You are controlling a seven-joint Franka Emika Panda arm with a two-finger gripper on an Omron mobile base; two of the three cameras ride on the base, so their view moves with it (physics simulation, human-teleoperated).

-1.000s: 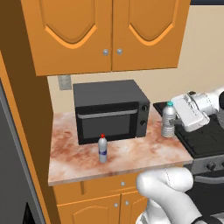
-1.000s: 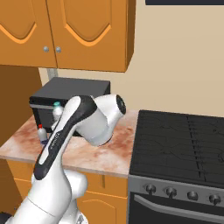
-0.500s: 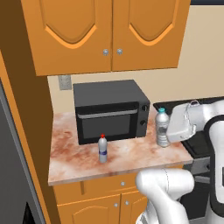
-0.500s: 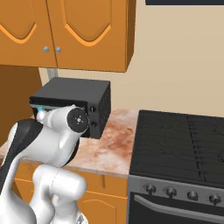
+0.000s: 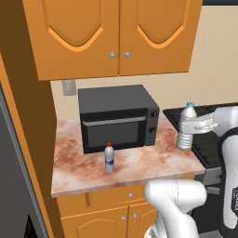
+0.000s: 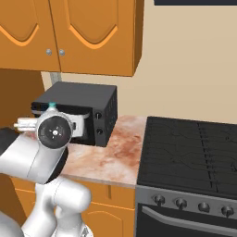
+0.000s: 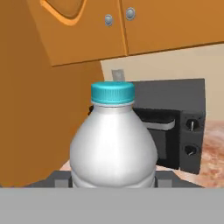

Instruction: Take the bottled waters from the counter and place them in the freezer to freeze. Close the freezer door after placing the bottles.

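Gleaming clear bottle [image 7: 113,146] (light-blue cap) stands upright.

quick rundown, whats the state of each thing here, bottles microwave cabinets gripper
light-blue-capped bottle: capped, upright, held in the gripper, lifted at the counter's stove end
red-capped bottle: capped, upright on the counter, before the microwave
microwave: door shut
upper cabinets: doors shut
gripper: shut on the light-blue-capped bottle
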